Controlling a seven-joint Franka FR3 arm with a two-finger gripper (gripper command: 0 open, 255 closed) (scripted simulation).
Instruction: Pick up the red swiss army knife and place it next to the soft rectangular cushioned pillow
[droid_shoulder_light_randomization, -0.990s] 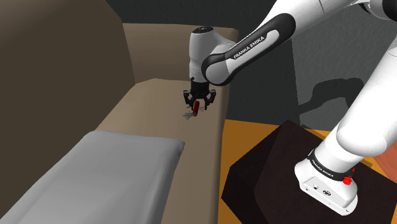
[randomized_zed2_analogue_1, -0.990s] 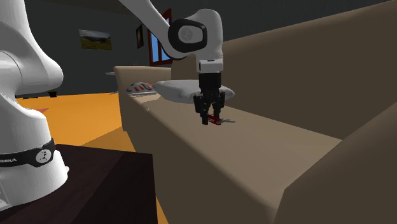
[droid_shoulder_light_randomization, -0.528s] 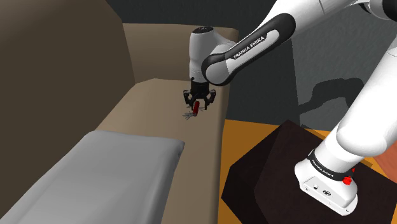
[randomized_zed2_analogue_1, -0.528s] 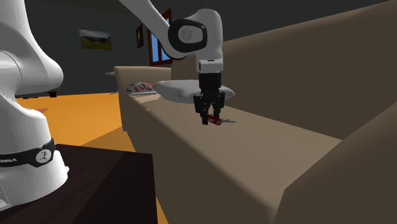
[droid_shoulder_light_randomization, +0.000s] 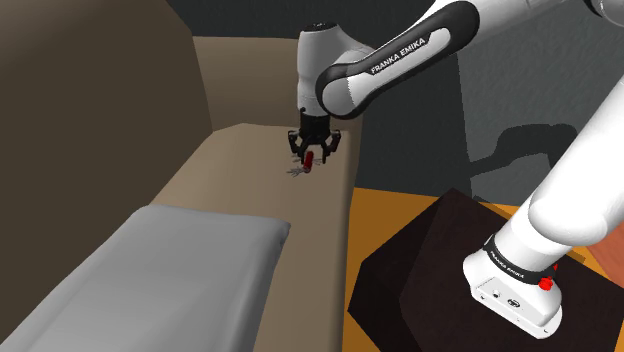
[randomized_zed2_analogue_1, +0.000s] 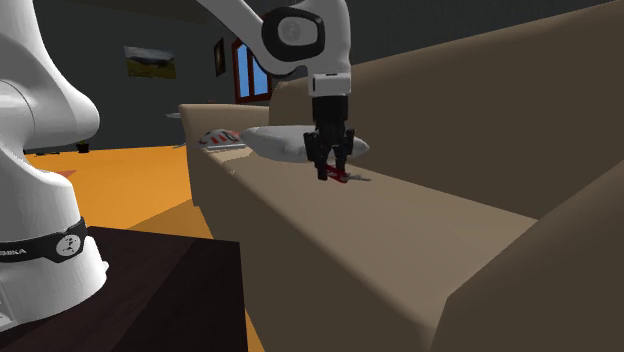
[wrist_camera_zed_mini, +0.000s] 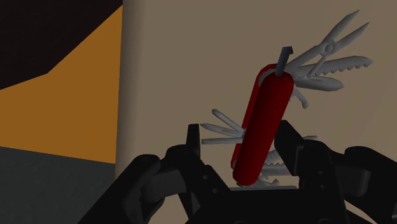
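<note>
The black gripper (droid_shoulder_light_randomization: 311, 158) pointed straight down over the tan sofa (droid_shoulder_light_randomization: 232, 165), near the seat's front edge at the end toward the shoulder view's top. Its fingers were closed in on the red swiss army knife (droid_shoulder_light_randomization: 309, 163), and the red body sat between them.

In the wrist view the gripper (wrist_camera_zed_mini: 242, 145) had one finger on each side of the knife (wrist_camera_zed_mini: 264, 121). The red handle ran lengthwise up and away from the fingers, slightly tilted. Grey tools fanned out from both sides: pliers and a saw blade at the far end, and smaller blades near the fingertips (wrist_camera_zed_mini: 193, 141). Tan seat lay behind it.

In the second exterior view the gripper (randomized_zed2_analogue_1: 335, 174) hung low over the sofa seat (randomized_zed2_analogue_1: 420, 225) with the knife (randomized_zed2_analogue_1: 341, 178) at its tips. Whether the knife was clear of the fabric could not be told.

The grey rectangular pillow (droid_shoulder_light_randomization: 170, 270) lay on the seat at the shoulder view's lower left, well apart from the knife. In the second exterior view the pillow (randomized_zed2_analogue_1: 283, 143) showed pale behind the gripper.

The dark stand (droid_shoulder_light_randomization: 440, 250) sat on an orange floor (droid_shoulder_light_randomization: 385, 203) beside the sofa. A framed picture (randomized_zed2_analogue_1: 150, 62) hung on the dark wall.
</note>
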